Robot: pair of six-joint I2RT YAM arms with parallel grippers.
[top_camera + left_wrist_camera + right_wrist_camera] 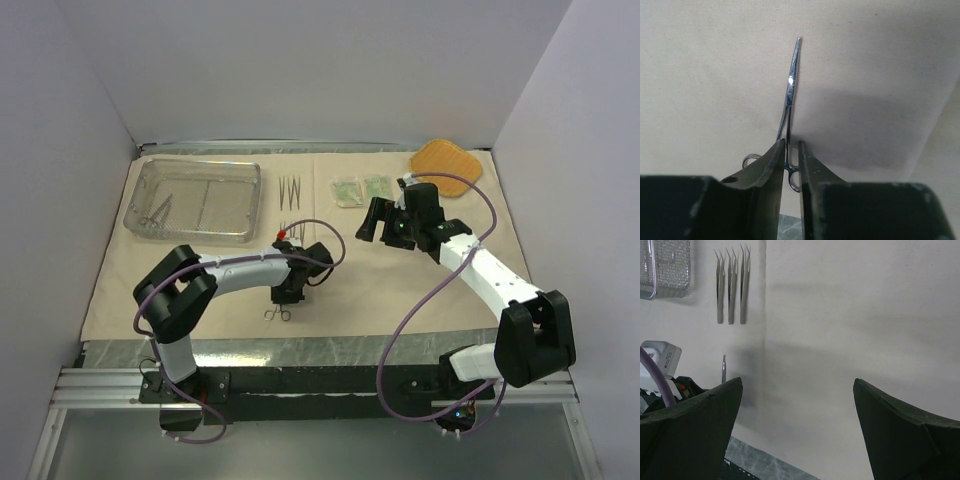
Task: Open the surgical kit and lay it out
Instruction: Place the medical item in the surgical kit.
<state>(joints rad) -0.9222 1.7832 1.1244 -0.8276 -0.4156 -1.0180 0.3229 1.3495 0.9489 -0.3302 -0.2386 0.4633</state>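
Surgical kit (pixel 320 215) lies unwrapped and spread across the table. Its largest piece, the beige wrapping cloth (pixel 360 290), is opened flat and covers nearly the whole surface, with faint fold lines running through it. The rectangular steel wire-mesh tray (pixel 190 163) sits on the cloth's far left corner, shiny, with low mesh walls; a small steel instrument (pixel 160 210) lies in its left half, too small to name. An orange woven pad (pixel 445 158) rests at the far right edge of the cloth.

The right gripper (pixel 797 382) hovers above bare cloth near the middle right. Its jaws are spread wide and hold nothing.

The left gripper (pixel 790 145) is down at the cloth's near middle. Its jaws stand only a slit apart, straddling the ring-handled forceps (pixel 790 90) just above the rings. A sliver of gap shows beside the shank; whether the other finger touches it I cannot tell. The forceps lie flat on the cloth, slim and bright, with closed tips curving slightly and pointing away from the arm's base. Their rings peek out on the near side of the gripper in the overhead view.

Three thin steel tweezers (pixel 730 285) lie side by side just right of the tray, parallel, points away from the arms. Two small green-white packets (pixel 361 188) lie next to each other to the right of the tweezers, close to the right gripper.
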